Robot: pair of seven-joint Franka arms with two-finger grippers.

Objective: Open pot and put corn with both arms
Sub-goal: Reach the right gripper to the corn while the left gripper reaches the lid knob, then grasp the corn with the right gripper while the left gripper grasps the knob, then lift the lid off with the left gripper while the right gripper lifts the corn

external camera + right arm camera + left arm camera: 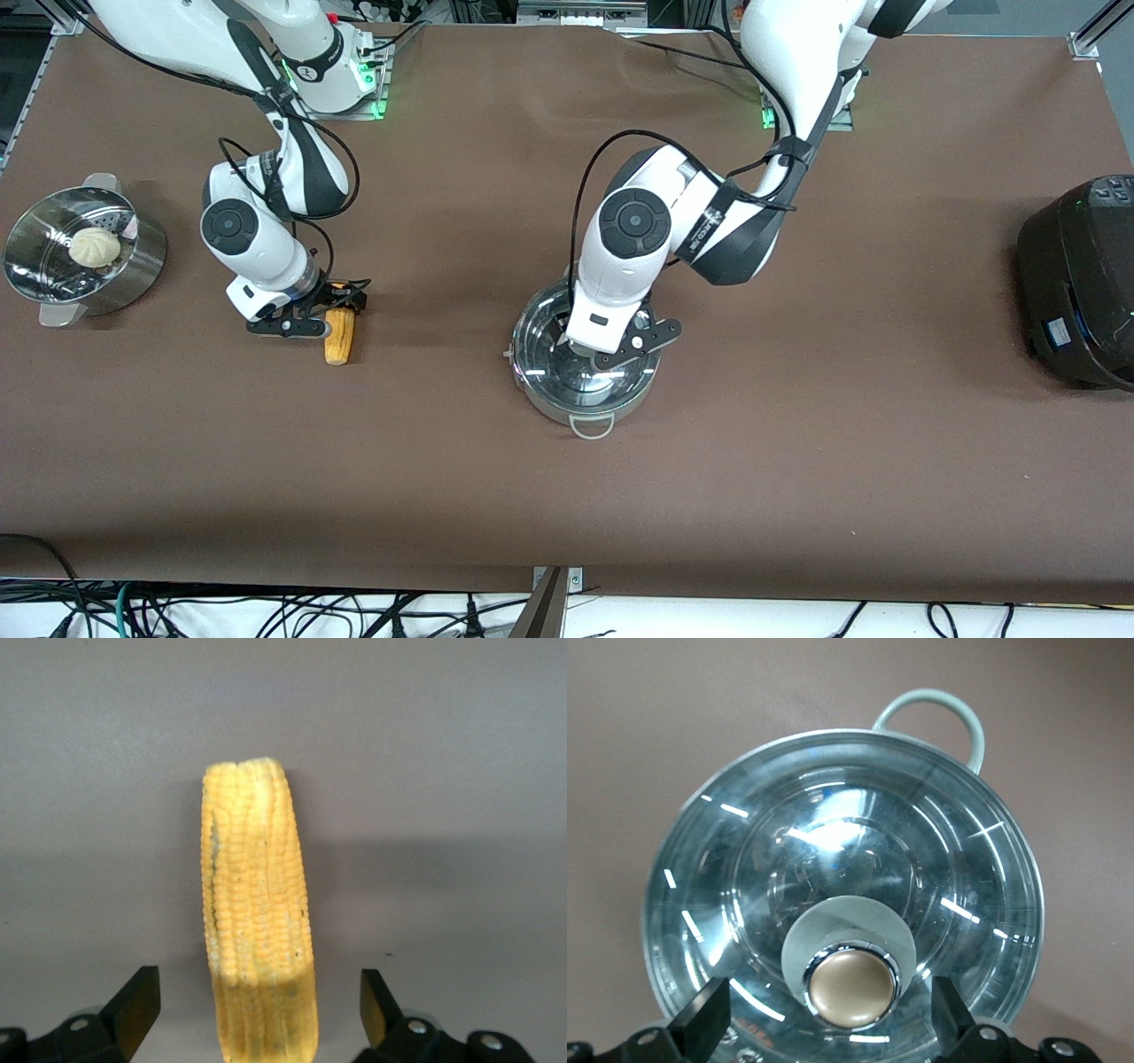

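- The table [567, 478] is covered in brown cloth; a black cooker [1076, 283] sits at the left arm's end, and a steel steamer pot [84, 252] with a pale bun [95, 246] in it sits at the right arm's end.
- The pot [585, 399] is wide, shallow and shiny steel, standing mid-table with one pale loop handle [592, 428] turned toward the front camera.
- Its glass lid [833, 859] is on, clear and domed (streaked with light reflections), and carries a round tan knob [850, 986] on a chrome collar.
- The left gripper [620, 350] hangs low over the lid, its fingers [702, 1020] spread wide to either side of the knob and gripping nothing.
- The corn [339, 335] is a stubby yellow-orange cob with neat kernel rows, lying flat on the cloth between the steamer pot and the pot, well apart from both.
- The right gripper [306, 319] is over the cob's end that lies farther from the front camera, fingers [133, 1005] parted on either side of the cob and clear of it.
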